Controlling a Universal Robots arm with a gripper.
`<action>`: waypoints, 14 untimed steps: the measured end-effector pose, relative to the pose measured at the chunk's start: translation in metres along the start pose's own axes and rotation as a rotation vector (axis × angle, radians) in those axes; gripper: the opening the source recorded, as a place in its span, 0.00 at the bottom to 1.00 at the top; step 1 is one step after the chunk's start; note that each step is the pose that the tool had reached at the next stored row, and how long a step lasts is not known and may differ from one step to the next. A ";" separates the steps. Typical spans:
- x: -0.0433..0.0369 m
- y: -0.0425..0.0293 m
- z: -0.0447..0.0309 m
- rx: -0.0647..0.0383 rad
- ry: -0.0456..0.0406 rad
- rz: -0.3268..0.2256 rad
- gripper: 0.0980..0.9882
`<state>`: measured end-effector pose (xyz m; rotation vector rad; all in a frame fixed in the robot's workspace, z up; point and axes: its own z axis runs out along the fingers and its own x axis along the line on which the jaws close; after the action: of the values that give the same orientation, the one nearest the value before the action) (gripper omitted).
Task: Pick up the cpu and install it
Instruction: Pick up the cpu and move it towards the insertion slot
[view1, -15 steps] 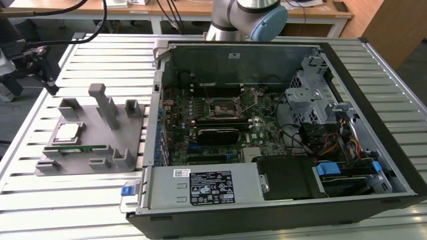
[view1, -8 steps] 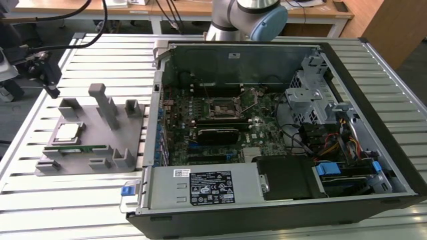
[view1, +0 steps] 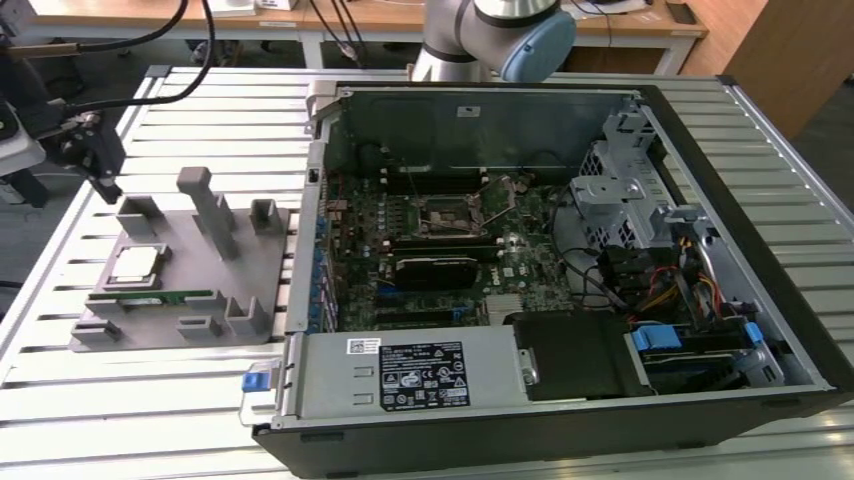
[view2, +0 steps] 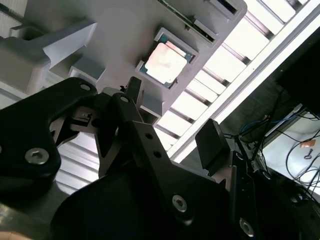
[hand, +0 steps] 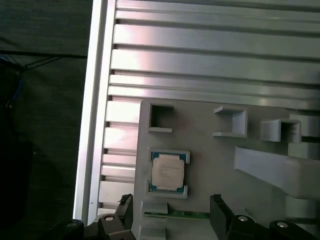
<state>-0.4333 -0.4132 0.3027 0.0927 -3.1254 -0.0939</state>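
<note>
The cpu (view1: 136, 263) is a small square chip with a silver-grey top, lying flat in a pocket of the grey fixture plate (view1: 174, 240) at the exterior view's left. It also appears in both wrist views, cpu (view2: 165, 62) and cpu (hand: 168, 171). My gripper (view1: 102, 170) hangs above the far left end of the fixture, a short way from the chip. Its black fingers (view2: 212, 142) stand apart, open, with nothing between them; gripper (hand: 171, 204). The open socket (view1: 447, 215) sits mid-motherboard inside the computer case (view1: 561, 410).
A green memory stick (view1: 154, 297) lies in the fixture's slot beside the cpu, with grey upright posts (view1: 207, 205) rising behind. The slatted metal table (view1: 134, 400) ends just left of the fixture. Cables and drive cages fill the case's right side.
</note>
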 end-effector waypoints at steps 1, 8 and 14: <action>0.0001 -0.0001 0.0017 0.000 0.0001 -0.001 0.69; 0.0003 -0.0009 0.0145 0.000 -0.0004 0.009 0.69; 0.0002 -0.0015 0.0250 0.000 -0.0010 0.023 0.69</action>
<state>-0.4338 -0.4132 0.2777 0.0573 -3.1265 -0.0945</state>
